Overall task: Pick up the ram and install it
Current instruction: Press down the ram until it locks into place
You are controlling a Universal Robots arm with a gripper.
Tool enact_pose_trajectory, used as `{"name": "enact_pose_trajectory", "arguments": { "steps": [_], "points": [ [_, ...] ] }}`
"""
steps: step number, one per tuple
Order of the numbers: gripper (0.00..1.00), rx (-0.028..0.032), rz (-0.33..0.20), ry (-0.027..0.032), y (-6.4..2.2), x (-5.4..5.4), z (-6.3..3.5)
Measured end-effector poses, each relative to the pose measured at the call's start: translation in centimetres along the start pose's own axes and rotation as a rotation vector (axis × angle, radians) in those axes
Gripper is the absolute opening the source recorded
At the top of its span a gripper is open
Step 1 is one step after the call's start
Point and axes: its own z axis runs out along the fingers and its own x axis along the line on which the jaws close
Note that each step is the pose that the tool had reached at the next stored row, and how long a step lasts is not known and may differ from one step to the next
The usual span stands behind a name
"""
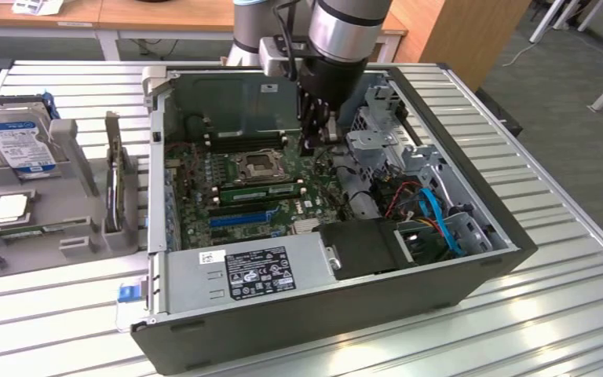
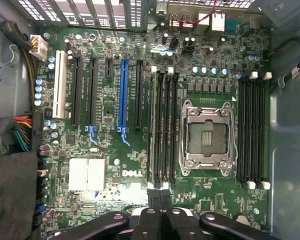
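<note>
Gripper: fingers pinched together, holding nothing, poised above motherboard. Ram: green stick seated among memory slots beside processor socket, apart from gripper. Step: install, apparently at seating stage. Further press calls for fingertips squarely over stick's top edge.

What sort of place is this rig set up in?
Probably a lab or workshop bench for computer assembly: an open desktop case lies on a slatted metal table, a hard drive stands in a grey holder beside it, and wooden desks stand behind.
</note>
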Motion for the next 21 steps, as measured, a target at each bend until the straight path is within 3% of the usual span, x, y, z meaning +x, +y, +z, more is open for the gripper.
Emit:
{"name": "enact_pose_trajectory", "arguments": {
  "steps": [21],
  "points": [
    [0.10,0.0000,0.000,0.0000,-0.08,0.1,1.56]
  ]
}}
